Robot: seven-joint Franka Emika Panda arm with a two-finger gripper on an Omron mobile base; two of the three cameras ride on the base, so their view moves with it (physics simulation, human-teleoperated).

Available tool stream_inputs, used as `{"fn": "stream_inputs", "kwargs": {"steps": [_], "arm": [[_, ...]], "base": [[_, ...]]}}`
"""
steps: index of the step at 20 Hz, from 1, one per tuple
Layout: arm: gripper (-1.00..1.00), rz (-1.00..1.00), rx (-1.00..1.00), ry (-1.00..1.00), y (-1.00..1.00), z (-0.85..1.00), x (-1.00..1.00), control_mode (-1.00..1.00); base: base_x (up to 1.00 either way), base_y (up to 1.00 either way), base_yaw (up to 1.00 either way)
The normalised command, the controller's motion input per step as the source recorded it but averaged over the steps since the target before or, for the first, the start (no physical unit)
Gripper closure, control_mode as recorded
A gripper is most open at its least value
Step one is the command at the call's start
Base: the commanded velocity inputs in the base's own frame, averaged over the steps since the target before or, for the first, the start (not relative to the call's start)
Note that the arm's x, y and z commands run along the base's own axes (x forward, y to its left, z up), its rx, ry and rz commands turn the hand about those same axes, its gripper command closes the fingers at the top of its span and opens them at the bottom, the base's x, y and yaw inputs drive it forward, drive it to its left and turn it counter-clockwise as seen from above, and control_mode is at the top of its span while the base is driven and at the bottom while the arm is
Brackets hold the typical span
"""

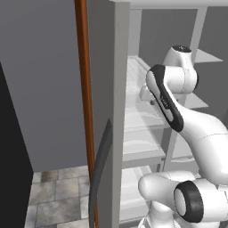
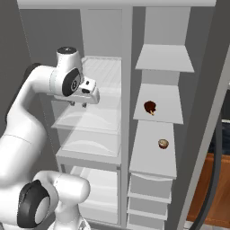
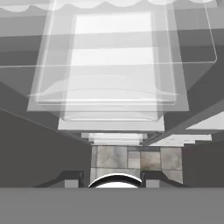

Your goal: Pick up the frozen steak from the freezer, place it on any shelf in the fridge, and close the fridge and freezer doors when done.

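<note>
Grey, flat-walled cabinet stands open before my claw [image 2: 78, 103], which is open and empty, in front of smooth translucent glass shelves [image 2: 87, 121]; flat grey door [image 1: 109, 111] left of it.

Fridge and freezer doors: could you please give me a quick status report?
End effector open, empty, in front of left compartment's glass shelves. Both doors open: left, right. Arm blocking left one.
</note>
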Motion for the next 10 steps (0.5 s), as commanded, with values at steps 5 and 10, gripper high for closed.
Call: {"fn": "stream_inputs", "kwargs": {"steps": [5, 10], "arm": [[-1.00, 0.00, 0.00, -0.04, 0.00, -0.01, -0.24, -1.00], [-1.00, -0.01, 0.00, -0.02, 0.00, -0.24, -0.62, -1.00]], "base": [[0.00, 0.00, 0.00], [0.00, 0.00, 0.00]]}}
